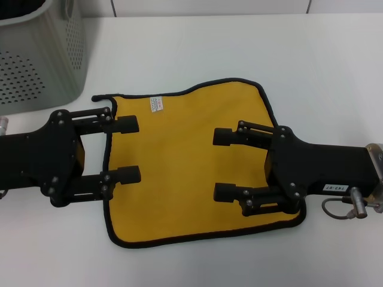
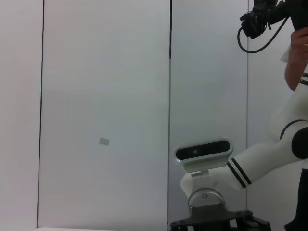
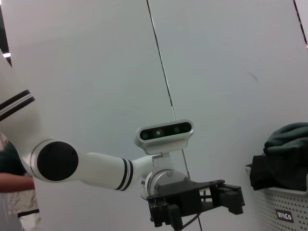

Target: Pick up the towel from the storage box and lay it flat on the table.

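The towel [image 1: 188, 167] lies spread flat on the white desk [image 1: 191, 54], yellow face up, with its black stitched border visible all round. It is nearly square, so no long axis stands out; it sits slightly skewed, with the edge bearing the small white label [image 1: 155, 104] turned toward the far side of the desk. A loose black strand of the edging trails off the far corner next to the label, toward the storage box [image 1: 39, 63]. That grey perforated box stands beyond this corner, apart from the towel.

The left tool [image 1: 127, 149] reaches in over the towel's edge on the box side, its two fingers spread wide with nothing between them. The right tool [image 1: 224, 164] comes from the opposite side, over the cloth's middle, its fingers likewise spread wide and empty.

Bare desk surrounds the towel: a broad strip beyond the label edge, open surface past the right tool's side, and a narrower band along the near edge.

In the right wrist view, dark cloth [image 3: 284, 154] is piled above the box rim.
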`<state>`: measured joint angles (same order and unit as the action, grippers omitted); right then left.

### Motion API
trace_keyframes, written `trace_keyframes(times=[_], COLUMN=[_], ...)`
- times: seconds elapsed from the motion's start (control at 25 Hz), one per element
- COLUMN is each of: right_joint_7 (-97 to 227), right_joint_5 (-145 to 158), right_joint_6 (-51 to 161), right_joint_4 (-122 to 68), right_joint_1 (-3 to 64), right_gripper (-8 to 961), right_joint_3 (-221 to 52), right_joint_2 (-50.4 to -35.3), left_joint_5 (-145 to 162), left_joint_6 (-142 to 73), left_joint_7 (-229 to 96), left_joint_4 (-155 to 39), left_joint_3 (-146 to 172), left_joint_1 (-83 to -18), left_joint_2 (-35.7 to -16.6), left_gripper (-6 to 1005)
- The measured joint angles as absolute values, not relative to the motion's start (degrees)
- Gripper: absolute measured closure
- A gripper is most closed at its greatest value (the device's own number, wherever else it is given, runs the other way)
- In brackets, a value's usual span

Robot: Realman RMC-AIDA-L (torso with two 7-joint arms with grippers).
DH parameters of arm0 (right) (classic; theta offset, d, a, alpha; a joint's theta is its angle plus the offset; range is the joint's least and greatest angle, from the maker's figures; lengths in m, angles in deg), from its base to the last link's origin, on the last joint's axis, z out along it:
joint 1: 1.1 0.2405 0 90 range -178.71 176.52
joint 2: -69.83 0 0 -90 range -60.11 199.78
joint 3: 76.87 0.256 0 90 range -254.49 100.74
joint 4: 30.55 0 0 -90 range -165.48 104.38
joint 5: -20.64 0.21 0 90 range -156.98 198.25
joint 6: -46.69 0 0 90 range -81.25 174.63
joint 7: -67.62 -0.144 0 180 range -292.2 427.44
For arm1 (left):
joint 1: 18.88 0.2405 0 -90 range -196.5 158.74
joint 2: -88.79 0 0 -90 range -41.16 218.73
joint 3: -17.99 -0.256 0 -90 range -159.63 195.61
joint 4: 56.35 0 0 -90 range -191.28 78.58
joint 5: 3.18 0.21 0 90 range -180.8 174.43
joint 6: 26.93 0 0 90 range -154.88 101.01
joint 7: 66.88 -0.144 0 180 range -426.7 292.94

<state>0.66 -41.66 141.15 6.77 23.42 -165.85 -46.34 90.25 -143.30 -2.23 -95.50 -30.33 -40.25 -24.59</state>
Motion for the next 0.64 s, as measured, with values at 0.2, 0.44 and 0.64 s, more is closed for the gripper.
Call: trace_keyframes(times=[0.2, 0.44, 0.64], right_joint_7=[1.6, 3.4, 3.9], right_joint_5=[-41.6, -40.4, -38.3], right_joint_6=[141.1, 141.3, 142.1], right_joint_4=[6.9, 6.4, 5.3], right_joint_1=[23.1, 22.9, 22.7], right_gripper=[88, 88, 88], right_joint_3=[-165.7, -166.0, -166.3], right_joint_2=[-46.22, -46.43, -46.44], left_joint_5=[90.2, 89.2, 88.8], left_joint_6=[-143.3, -143.3, -143.3], left_joint_7=[-1.3, 0.0, -0.6], left_joint_4=[-95.5, -93.8, -93.2], left_joint_3=[-30.2, -30.0, -29.3], left_joint_1=[-40.4, -41.1, -41.0], left_joint_2=[-24.48, -24.27, -24.43], left_gripper=[335, 335, 335])
